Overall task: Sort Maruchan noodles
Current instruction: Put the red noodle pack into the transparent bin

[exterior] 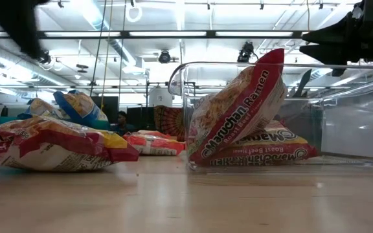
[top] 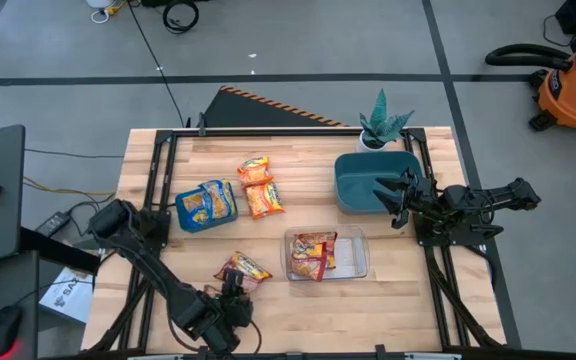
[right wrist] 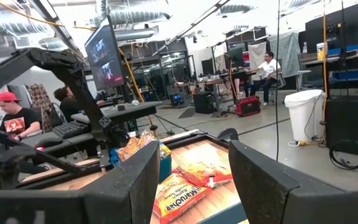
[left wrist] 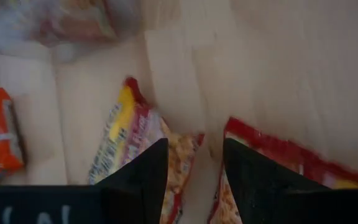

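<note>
Maruchan packets lie in groups on the wooden table (top: 388, 295). Blue-trimmed ones (top: 206, 205) are stacked left of centre, and two orange-trimmed ones (top: 259, 186) lie beyond the middle. Red-trimmed ones (top: 313, 255) sit in a clear container (top: 358, 252), one leaning upright on its wall (exterior: 238, 110). More red-trimmed packets (top: 243, 268) lie flat near the front edge. My left gripper (top: 231, 293) is open just on their near side, its fingers over two of them (left wrist: 135, 149) (left wrist: 278, 165). My right gripper (top: 393, 200) is open and empty above the teal bin (top: 368, 180).
A potted plant (top: 383, 125) stands at the far edge behind the teal bin. Black rails (top: 158, 170) run along both table sides. Bare wood lies at the front right of the clear container. People sit at desks (right wrist: 266, 68) in the room beyond.
</note>
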`<move>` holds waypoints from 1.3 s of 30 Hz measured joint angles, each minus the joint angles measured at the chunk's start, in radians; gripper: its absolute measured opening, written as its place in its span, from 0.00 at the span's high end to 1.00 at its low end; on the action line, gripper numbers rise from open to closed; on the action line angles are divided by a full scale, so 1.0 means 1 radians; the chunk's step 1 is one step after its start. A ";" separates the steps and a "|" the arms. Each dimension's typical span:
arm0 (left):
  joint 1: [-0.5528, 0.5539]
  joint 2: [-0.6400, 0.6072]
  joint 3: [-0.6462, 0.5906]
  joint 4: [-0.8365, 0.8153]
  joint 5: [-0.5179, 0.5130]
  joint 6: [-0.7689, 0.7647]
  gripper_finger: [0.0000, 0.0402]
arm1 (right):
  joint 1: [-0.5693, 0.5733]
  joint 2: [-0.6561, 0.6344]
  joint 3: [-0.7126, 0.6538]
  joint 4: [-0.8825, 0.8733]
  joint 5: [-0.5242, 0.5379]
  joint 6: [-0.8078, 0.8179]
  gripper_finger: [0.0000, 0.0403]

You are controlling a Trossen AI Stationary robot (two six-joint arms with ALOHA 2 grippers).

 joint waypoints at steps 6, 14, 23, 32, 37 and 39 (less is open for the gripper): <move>-0.006 0.001 -0.119 0.138 -0.001 0.152 0.60 | 0.000 0.000 0.000 0.000 0.000 0.000 0.51; 0.000 0.001 -0.209 0.300 -0.012 0.511 0.60 | 0.000 0.000 0.000 -0.001 0.000 0.000 0.51; 0.028 0.006 -0.217 0.292 -0.048 0.637 0.60 | 0.000 0.000 0.000 0.001 0.000 0.000 0.51; 0.042 0.041 -0.217 0.280 -0.016 0.790 0.60 | 0.000 0.000 0.000 0.002 0.000 0.000 0.51; 0.055 0.057 -0.216 0.279 -0.028 0.862 0.60 | 0.000 0.000 0.000 0.003 0.000 0.000 0.51; 0.060 0.057 -0.216 0.281 -0.042 0.873 0.60 | 0.000 0.000 0.000 0.003 0.000 0.000 0.51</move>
